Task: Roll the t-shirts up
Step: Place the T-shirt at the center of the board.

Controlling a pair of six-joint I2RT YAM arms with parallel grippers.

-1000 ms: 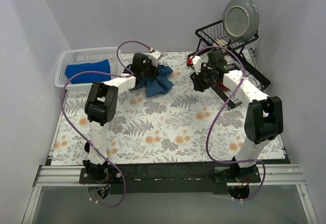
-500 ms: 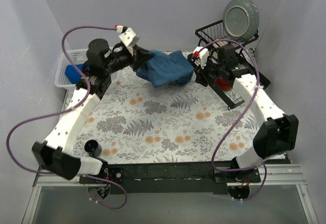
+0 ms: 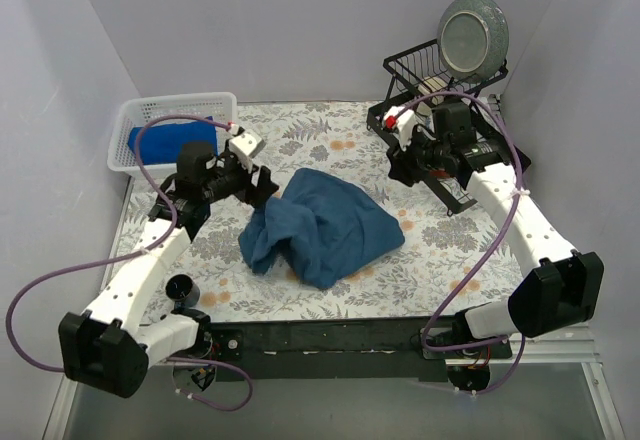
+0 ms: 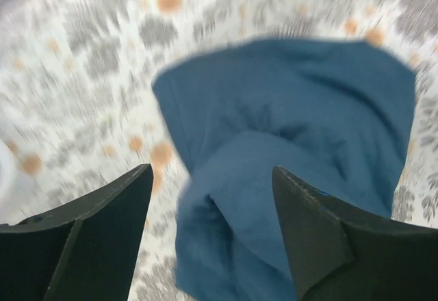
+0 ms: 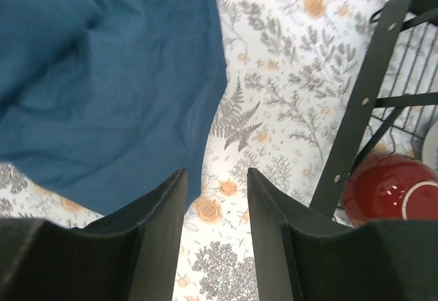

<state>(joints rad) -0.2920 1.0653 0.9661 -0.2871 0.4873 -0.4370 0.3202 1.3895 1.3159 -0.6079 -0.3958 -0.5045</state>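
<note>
Looking down past the L gripper (image 4: 212,178), I see its two fingers far apart w/ nothing btwn them. It holds nothing. The dark blue shirt (image 3: 325,225) lies right under and just ahead of this hand, in a soft lumpy heap on the flowery table (image 3: 310,125). It is not flat yet. One fold sticks up twd the hand.

The R gripper (image 5: 215,178) has its fingers a bit apart, approx half way, and nothing is in them either. From this hand the dark blue shirt is ahead and off to the left, near but not touching. A black rack (image 5: 356,102) stands close on this hand's right, w/ a red bowl (image 5: 383,191) under it.

The heap looks longer side to side than front to back, so its long way runs from the L hand across twd the R hand. The L hand is the nearer one, almost on the cloth's edge. I think the next job is to pull the shirt out flat, one hand on each end, before any rolling.

The bright blue shirt (image 3: 165,140) sits in the white basket (image 3: 175,102), behind the L hand and out to its left, well apart from the R hand.
</note>
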